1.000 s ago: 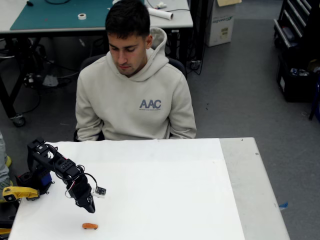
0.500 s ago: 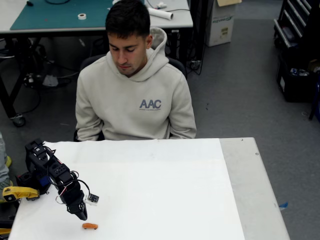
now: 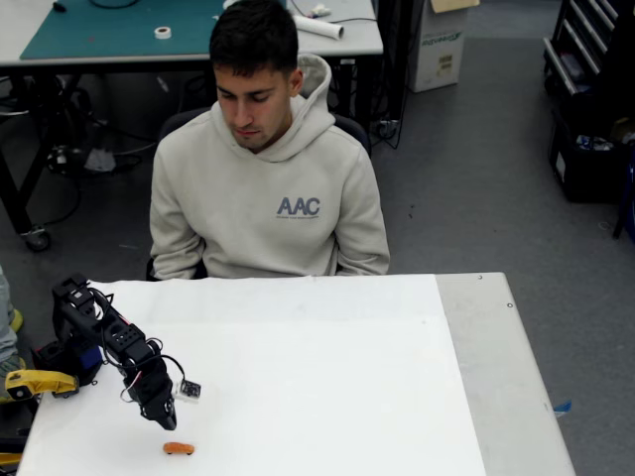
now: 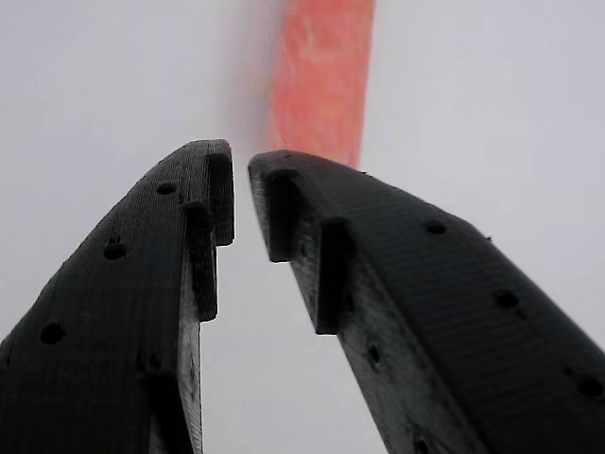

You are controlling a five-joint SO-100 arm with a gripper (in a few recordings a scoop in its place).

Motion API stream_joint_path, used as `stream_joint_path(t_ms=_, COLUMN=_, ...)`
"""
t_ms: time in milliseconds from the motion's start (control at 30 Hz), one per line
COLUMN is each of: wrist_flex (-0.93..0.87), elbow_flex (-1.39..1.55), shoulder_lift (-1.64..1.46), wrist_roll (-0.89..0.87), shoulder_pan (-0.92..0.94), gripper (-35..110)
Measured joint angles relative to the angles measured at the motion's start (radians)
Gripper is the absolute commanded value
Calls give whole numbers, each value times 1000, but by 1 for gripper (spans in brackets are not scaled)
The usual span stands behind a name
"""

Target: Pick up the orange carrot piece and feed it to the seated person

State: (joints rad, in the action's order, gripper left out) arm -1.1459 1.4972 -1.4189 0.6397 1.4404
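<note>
In the fixed view the orange carrot piece lies flat on the white desk at the lower left of the frame, close to the bottom edge. The claw hangs just above and slightly left of it, apart from it, tip pointing down.

In the wrist view the two black fingers stand almost together, only a narrow slit between their tips, and nothing is held between them. The carrot piece shows as a blurred orange bar at the top centre of the frame, beyond the tips and a little to the right of the slit.

The main risk, as I judge it, is that the slit looks too narrow to take the piece. If the claw descends as it is, the tips would land on the carrot or beside it and push it across the smooth desk, perhaps off the near edge. The offset to the right adds to that.

The seated person sits at the far side of the desk, well apart from the carrot, so a weak pinch on such a small rounded piece could drop it on the way.
</note>
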Motion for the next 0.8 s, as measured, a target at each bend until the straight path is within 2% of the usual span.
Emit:
stream_joint_path(t_ms=233, wrist_flex=0, elbow_flex=0, shoulder_lift=2, wrist_roll=-9, shoulder_pan=-11, gripper=22)
stream_joint_path(t_ms=800, wrist_flex=0, elbow_flex=0, shoulder_lift=2, wrist_roll=0, shoulder_pan=17, gripper=20)
